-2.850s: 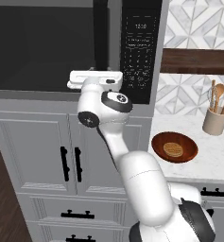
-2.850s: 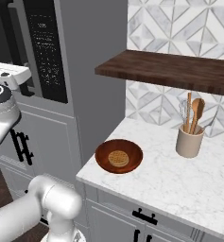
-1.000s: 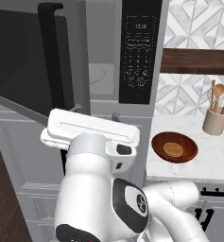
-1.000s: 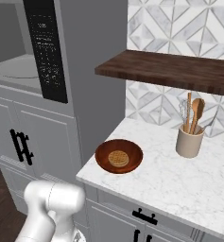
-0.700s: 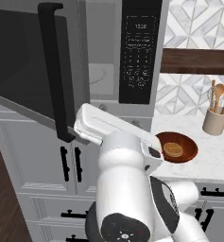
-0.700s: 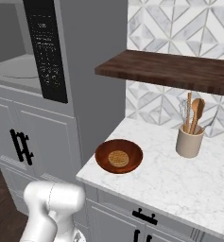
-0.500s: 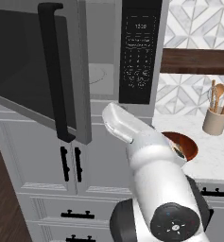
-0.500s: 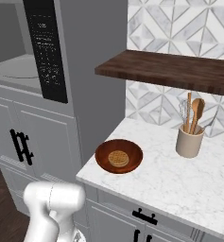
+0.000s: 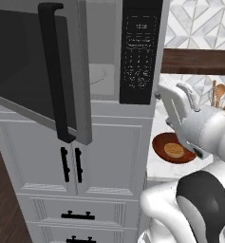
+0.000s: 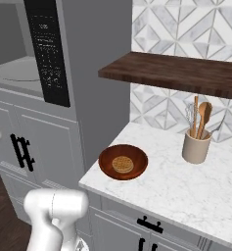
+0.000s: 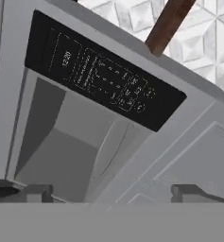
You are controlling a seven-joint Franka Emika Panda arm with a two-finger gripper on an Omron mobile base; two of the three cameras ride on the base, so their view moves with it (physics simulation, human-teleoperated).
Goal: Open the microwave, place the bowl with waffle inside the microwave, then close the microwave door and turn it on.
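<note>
Left base view: gripper (image 9: 162,95), jaws wide and empty, beside microwave (image 9: 133,57); bowl (image 9: 173,148) with waffle (image 9: 173,150) lies below it on the counter.

Big white robot arm (image 9: 204,133) with smooth round shiny parts, a dark round joint cap (image 9: 201,201), two small dark grey finger tips (image 11: 191,191)

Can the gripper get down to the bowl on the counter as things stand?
Probably yes. The bowl sits near the counter's front edge with only the waffle in it, the utensil cup stands apart, and the gripper's fingers are open and hold nothing.
</note>
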